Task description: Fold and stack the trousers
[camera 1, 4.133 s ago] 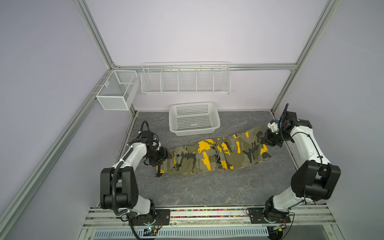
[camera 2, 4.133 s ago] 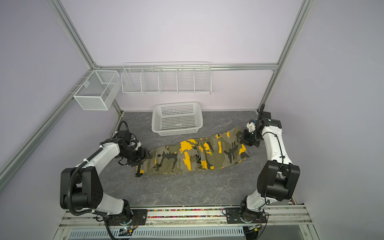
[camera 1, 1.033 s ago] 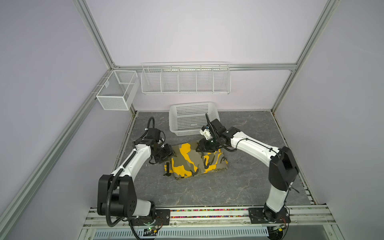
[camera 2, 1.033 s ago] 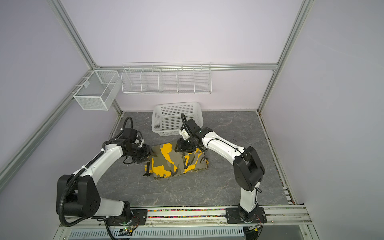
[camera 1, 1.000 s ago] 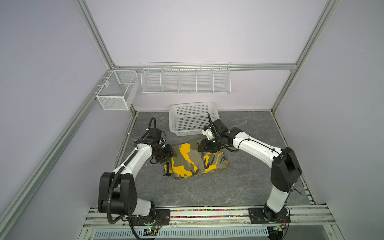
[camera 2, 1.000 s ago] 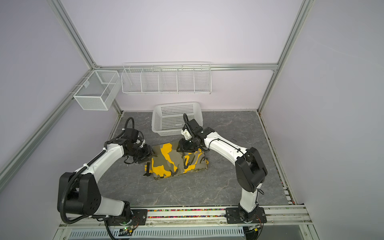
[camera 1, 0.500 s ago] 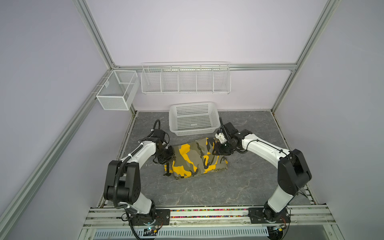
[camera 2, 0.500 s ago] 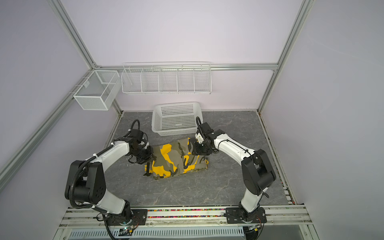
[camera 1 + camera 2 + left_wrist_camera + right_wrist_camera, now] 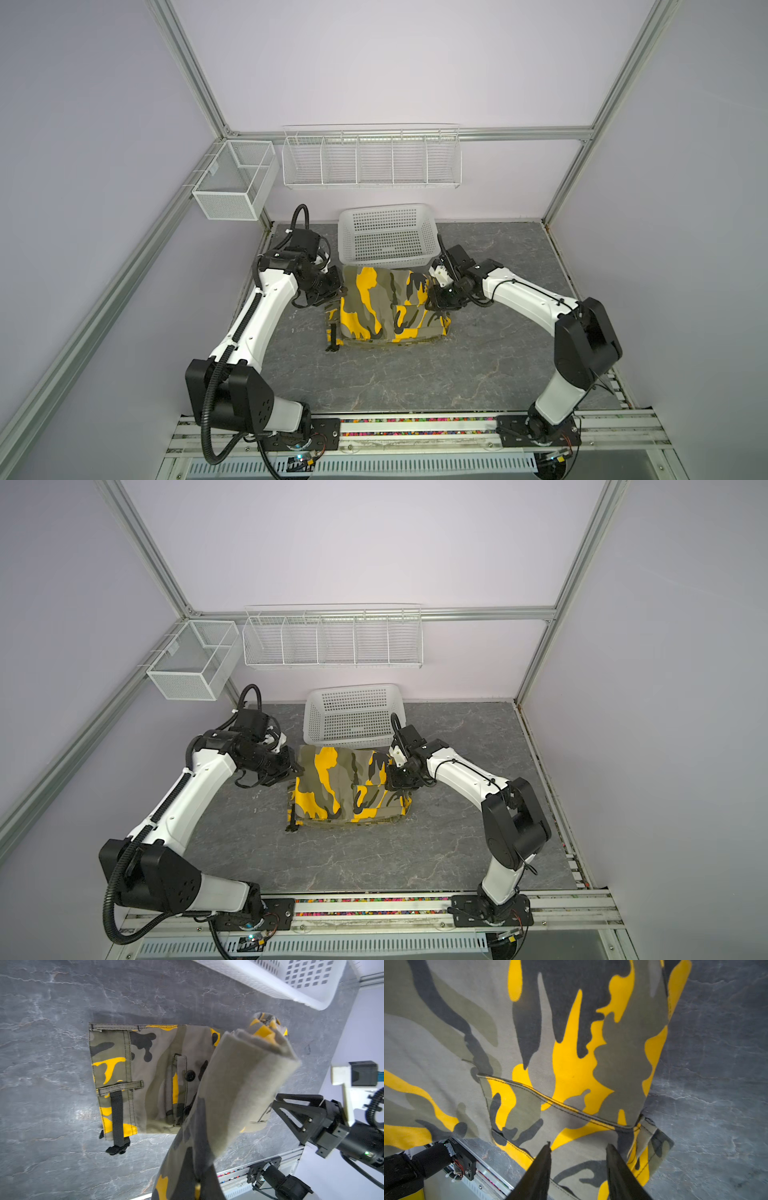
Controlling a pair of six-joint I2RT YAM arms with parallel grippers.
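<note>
No text, brand or number can be read anywhere. A thin pale strip on the black bracket point(image 9: 465, 1157) may carry characters, but they are too small to make out.

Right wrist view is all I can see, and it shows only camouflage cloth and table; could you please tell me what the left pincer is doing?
Observer: The left pincer is shut on the trousers' far left corner, holding that top layer lifted off the layer below.
Operator: Thank you; what stands behind the trousers?
Observer: A white lattice basket, on the table just beyond their far edge.
Operator: Does anything trail loose?
Observer: A black strap lies past the near left corner, on the table.
</note>
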